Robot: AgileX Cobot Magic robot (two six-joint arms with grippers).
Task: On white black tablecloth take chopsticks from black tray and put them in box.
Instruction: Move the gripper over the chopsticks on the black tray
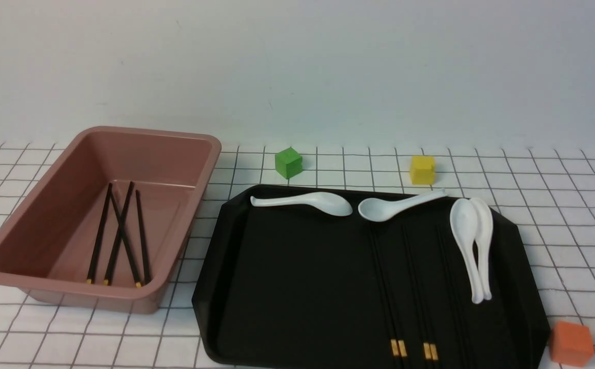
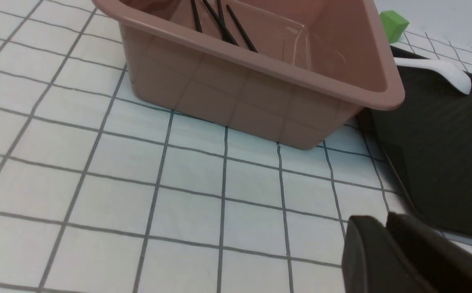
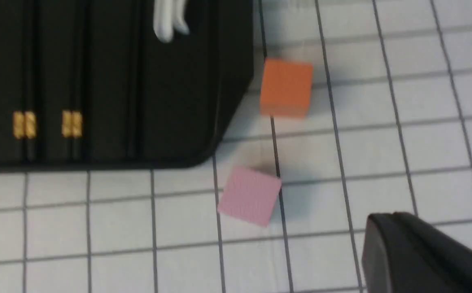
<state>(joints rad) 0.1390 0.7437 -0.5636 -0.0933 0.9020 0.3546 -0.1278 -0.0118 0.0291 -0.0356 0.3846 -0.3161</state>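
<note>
Chopsticks (image 1: 383,287) are in the lower right of the front view, paired in the black tray (image 1: 204,279), gold bands near the frame's bottom edge; a fainter dark set lies to their right. Four more sit inside the box (image 1: 1,279), left side of frame. Likely step: pick the next pair.

How to do it: open the right gripper (image 3: 393,221) first, come straight down over one pair, jaws across the sticks, close lightly just above the tray floor. Lift level, keep off the spoons (image 1: 469,246), whose handles lie close. Black on black, so aim off the gold bands.

Jaws: right ones are together, nothing between them, out over the tablecloth (image 3: 321,260), well apart from the sticks. Left gripper (image 2: 385,224) shows no stick in it; can't tell if its tips meet. It's outside the box, sticks beyond the near wall.
</note>
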